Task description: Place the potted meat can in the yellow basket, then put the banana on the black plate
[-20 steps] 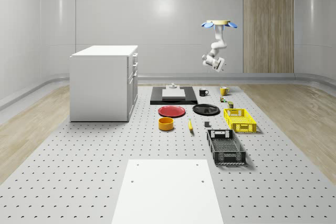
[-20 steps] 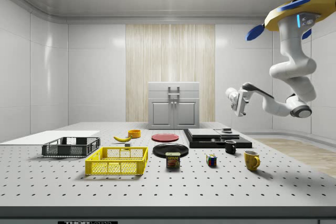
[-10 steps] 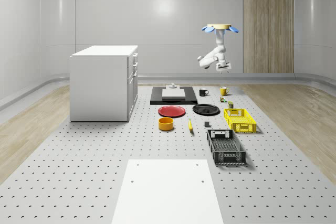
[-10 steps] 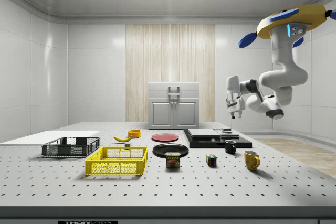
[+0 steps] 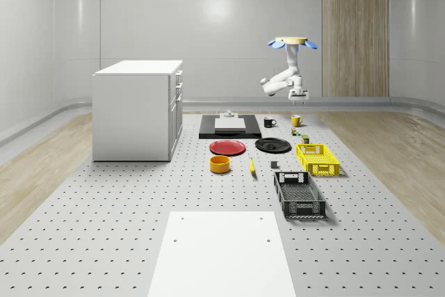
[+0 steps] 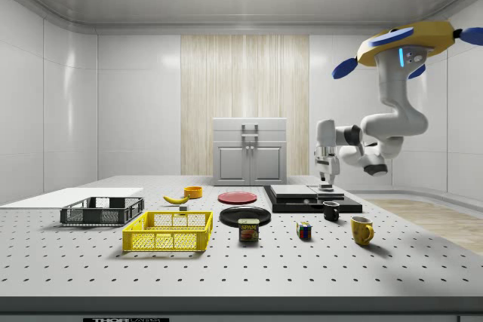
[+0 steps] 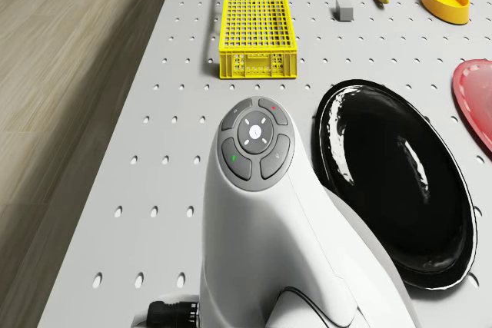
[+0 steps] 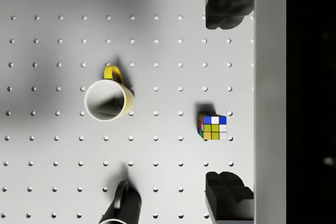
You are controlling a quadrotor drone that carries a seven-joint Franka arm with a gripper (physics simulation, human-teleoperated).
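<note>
Hovering above the perforated grey desk [image 6: 226, 269], empty two-finger hand [image 6: 325, 178] spread wide over multicoloured puzzle cube [image 8: 212, 127], apparently wide of small labelled potted meat can [image 6: 248, 230], risking a wrong grab.

The whole-scene view looks down the table [image 5: 104, 227] lengthwise from a raised, distant spot. The side view sits low at the table's edge, facing across it. The drone view looks down past the arm [image 7: 261, 220]. The wrist view looks straight down. Both off-robot views share the yellow basket [image 5: 317, 158] and the drone [image 6: 404, 39].
</note>
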